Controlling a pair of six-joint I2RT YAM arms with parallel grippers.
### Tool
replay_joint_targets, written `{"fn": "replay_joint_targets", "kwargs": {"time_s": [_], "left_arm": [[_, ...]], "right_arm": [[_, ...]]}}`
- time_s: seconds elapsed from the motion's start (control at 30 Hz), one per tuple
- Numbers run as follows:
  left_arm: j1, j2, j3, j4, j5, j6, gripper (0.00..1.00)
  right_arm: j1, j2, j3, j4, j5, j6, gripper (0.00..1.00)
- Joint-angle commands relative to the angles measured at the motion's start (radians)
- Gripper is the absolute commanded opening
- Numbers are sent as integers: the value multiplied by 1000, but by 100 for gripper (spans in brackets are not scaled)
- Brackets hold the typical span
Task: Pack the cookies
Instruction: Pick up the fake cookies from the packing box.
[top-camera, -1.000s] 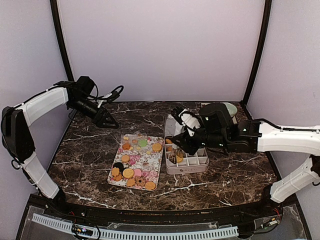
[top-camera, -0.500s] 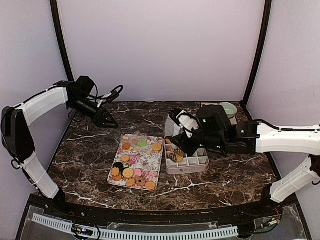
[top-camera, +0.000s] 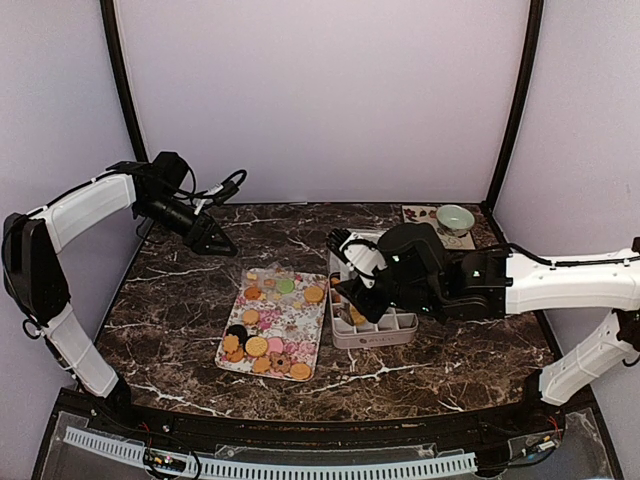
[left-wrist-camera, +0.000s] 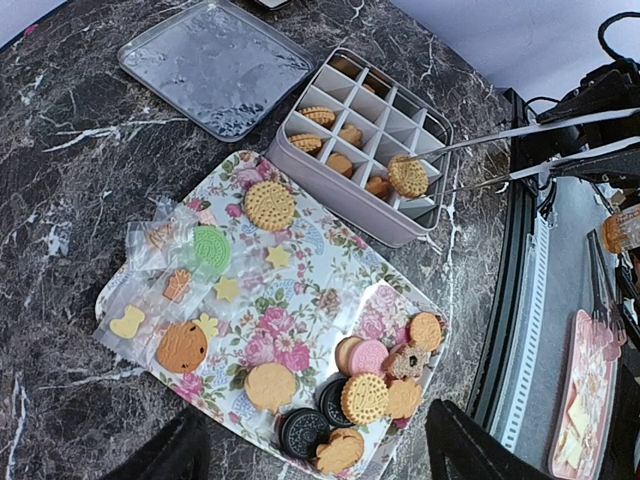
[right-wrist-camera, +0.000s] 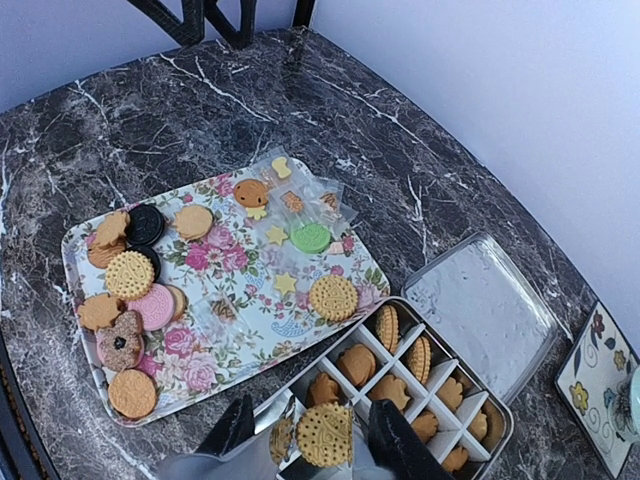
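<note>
Left wrist cam: tongs (left-wrist-camera: 500, 132) pinched on round cookie (left-wrist-camera: 407, 176) at box (left-wrist-camera: 340, 195); top cam hides it. Right gripper (right-wrist-camera: 318, 445) prob. clamps tongs.

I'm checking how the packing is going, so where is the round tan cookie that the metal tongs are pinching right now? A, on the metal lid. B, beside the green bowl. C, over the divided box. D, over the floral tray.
C: in the left wrist view the tongs pinch the round tan cookie over a compartment at the near end of the divided box.
</note>
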Motion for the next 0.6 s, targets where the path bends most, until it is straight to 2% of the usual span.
{"fn": "replay_joint_targets", "kwargs": {"time_s": [0.0, 0.37, 0.57], "left_arm": [[6, -44, 20, -35, 16, 15, 76], [7, -49, 20, -43, 17, 16, 76], [6, -51, 23, -44, 19, 15, 76]], "right_arm": [[11, 2, 33, 11, 39, -15, 38], [10, -5, 29, -1, 12, -2, 37], [10, -15, 44, 1, 89, 10, 23]]}}
